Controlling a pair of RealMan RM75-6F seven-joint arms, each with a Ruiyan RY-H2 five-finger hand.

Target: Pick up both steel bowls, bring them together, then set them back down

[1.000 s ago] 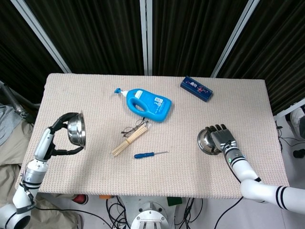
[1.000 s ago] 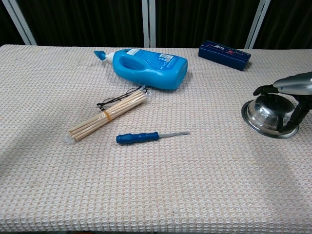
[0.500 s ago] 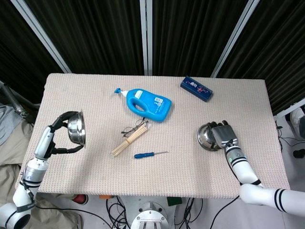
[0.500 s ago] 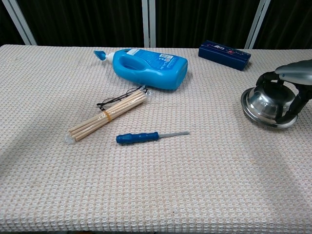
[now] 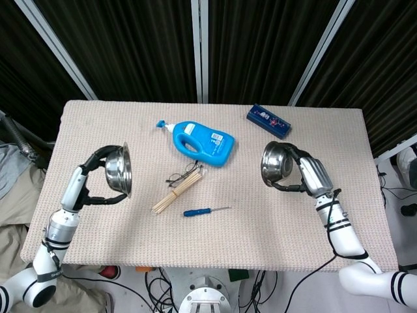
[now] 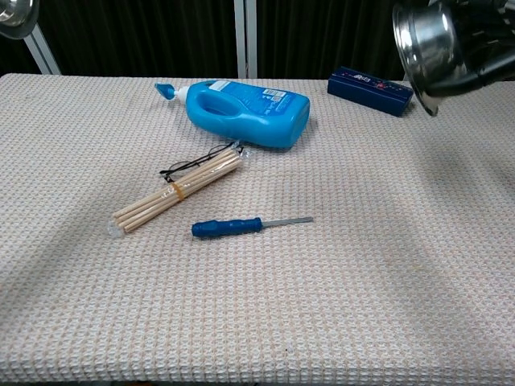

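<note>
My left hand [image 5: 98, 179] grips one steel bowl [image 5: 118, 171] by its rim, tipped on edge above the table's left side; only a sliver of this bowl [image 6: 14, 11] shows at the chest view's top left corner. My right hand [image 5: 307, 173] holds the second steel bowl [image 5: 275, 163] lifted off the table on the right, its hollow turned toward the middle. In the chest view that bowl [image 6: 438, 44] hangs high at the top right with the hand's fingers [image 6: 495, 71] wrapped around its far side. The two bowls are well apart.
Between the bowls lie a blue detergent bottle [image 5: 199, 141], a bundle of wooden sticks [image 5: 178, 192] beside a pair of glasses [image 5: 180, 176], and a blue screwdriver [image 5: 203, 211]. A dark blue box [image 5: 268, 121] sits at the back right of the cloth-covered table [image 5: 228, 235].
The right hand has lifted its bowl off the table and carried it up and inward. The left hand has moved its bowl up and toward the middle.
</note>
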